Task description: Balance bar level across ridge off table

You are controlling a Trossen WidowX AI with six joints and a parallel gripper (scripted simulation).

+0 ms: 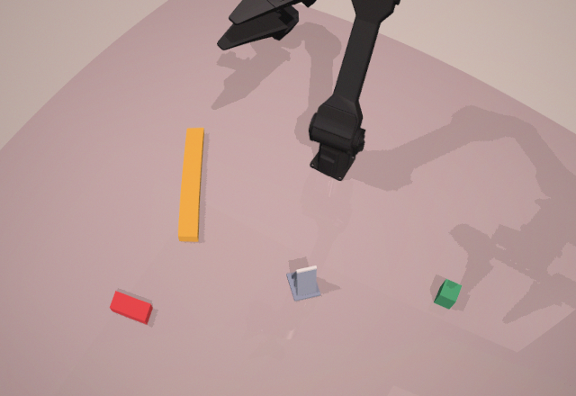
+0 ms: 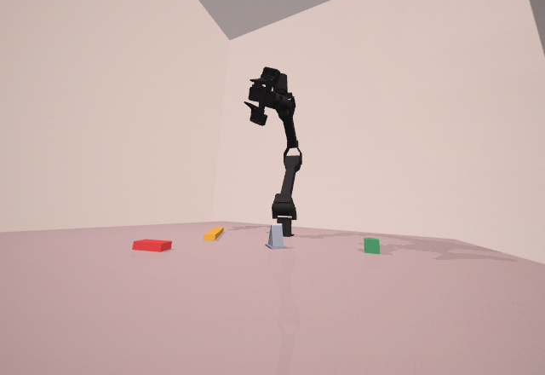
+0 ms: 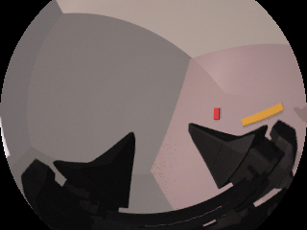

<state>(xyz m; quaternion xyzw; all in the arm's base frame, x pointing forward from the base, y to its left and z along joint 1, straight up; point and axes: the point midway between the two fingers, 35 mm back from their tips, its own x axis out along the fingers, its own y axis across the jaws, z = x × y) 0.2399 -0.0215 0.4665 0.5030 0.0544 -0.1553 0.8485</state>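
Note:
The orange bar (image 1: 191, 184) (image 2: 214, 233) (image 3: 263, 115) lies flat on the pink table (image 1: 251, 364) (image 2: 175, 309), left of the arm's base in the top view. The blue-grey ridge (image 1: 307, 283) (image 2: 276, 237) stands upright on its flat base in front of the arm, with nothing on its pale top edge. My gripper (image 1: 224, 32) (image 2: 248, 91) (image 3: 161, 132) is open and empty, high above the table and well away from both bar and ridge. The ridge is not visible in the wrist view.
A red block (image 1: 130, 307) (image 2: 152, 245) (image 3: 217, 113) lies to the left of the ridge, nearer the camera than the bar in the top view. A green block (image 1: 447, 293) (image 2: 371, 245) sits to the right of the ridge. Arm shadows cross the table.

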